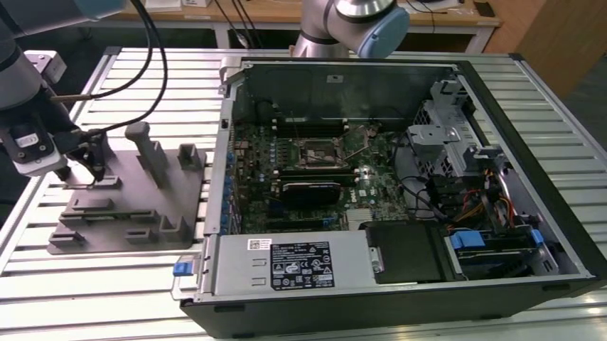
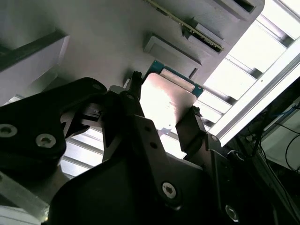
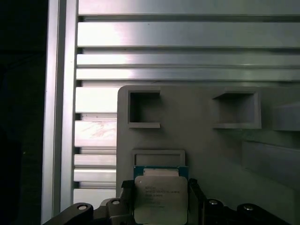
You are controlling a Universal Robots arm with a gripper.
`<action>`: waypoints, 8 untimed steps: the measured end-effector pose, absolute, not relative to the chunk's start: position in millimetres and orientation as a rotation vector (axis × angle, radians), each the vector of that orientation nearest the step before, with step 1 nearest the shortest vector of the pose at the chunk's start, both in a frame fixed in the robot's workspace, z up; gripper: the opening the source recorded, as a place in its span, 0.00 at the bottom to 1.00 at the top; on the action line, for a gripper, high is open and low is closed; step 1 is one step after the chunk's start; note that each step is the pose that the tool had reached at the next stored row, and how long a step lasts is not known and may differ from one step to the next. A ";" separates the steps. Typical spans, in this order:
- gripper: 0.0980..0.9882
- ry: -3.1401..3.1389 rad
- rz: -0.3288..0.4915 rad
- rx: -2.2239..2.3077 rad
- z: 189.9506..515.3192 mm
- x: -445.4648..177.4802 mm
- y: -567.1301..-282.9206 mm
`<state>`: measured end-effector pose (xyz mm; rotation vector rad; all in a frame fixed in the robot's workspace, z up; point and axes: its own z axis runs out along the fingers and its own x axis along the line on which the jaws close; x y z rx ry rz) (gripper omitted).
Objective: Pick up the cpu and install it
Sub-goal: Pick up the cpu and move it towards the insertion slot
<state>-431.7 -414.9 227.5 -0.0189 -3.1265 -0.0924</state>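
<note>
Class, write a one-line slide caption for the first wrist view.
The gripper straddles the cpu at the grey fixture.

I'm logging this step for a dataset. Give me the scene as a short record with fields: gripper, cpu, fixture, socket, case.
gripper: low over the fixture, shut on the cpu
cpu: silvery top towards the wrist cameras, fingers against two opposite edges in both wrist views; lifted or not, cannot tell
fixture: grey block on the table, at the exterior view's left of the case
socket: on the motherboard inside the case, apart from the gripper
case: lying on its side, open on top
</note>
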 end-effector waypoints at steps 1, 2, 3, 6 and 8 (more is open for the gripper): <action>0.50 -3.127 -0.092 -0.019 228.7 -431.7 -415.0; 0.50 -3.127 -0.092 -0.019 230.0 -431.7 -414.9; 0.50 -3.127 -0.092 -0.019 231.4 -431.7 -414.9; 0.50 -3.127 -0.092 -0.019 235.8 -431.7 -414.9; 0.50 -3.127 -0.092 -0.019 238.7 -431.7 -414.9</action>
